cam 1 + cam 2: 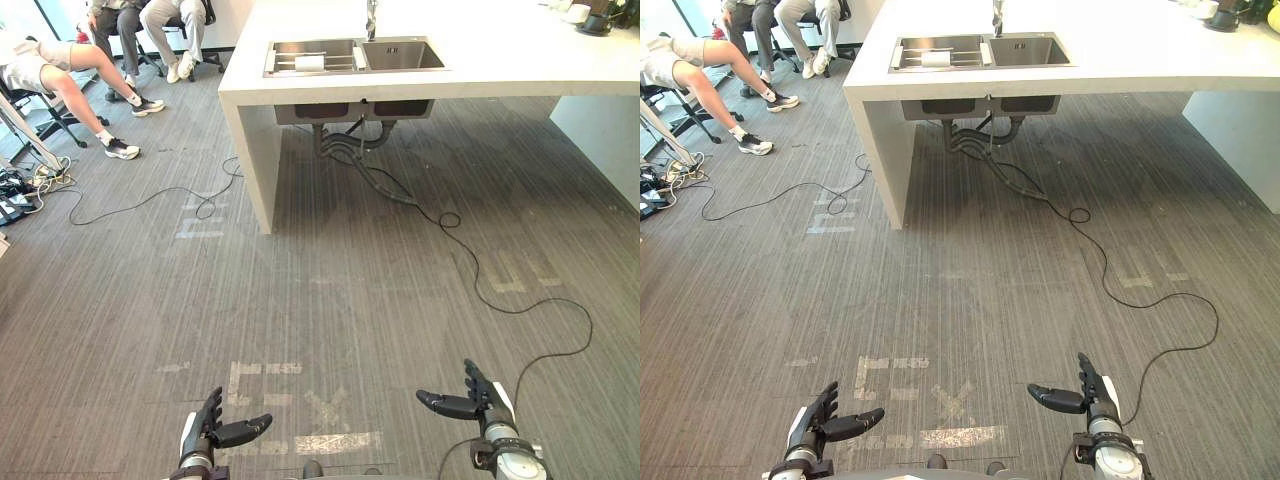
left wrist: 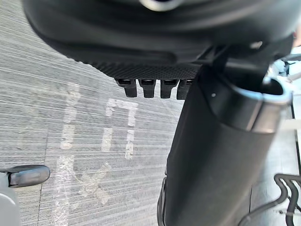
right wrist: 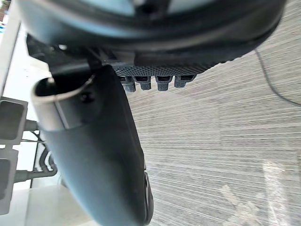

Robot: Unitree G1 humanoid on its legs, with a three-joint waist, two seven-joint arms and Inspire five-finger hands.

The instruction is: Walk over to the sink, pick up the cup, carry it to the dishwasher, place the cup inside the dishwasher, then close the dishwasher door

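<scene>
Left hand (image 1: 205,427), right hand (image 1: 482,400): both hovering near over the floor (image 1: 350,260), fingers extended, holding nothing. Cup (image 1: 310,62): white, lying far ahead in the left basin of the sink (image 1: 400,55).

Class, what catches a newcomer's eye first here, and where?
The white counter with its steel double sink stands ahead, a white cup in the left basin. Seated people's legs show at upper left. The left robot hand and right robot hand hang open below.
</scene>
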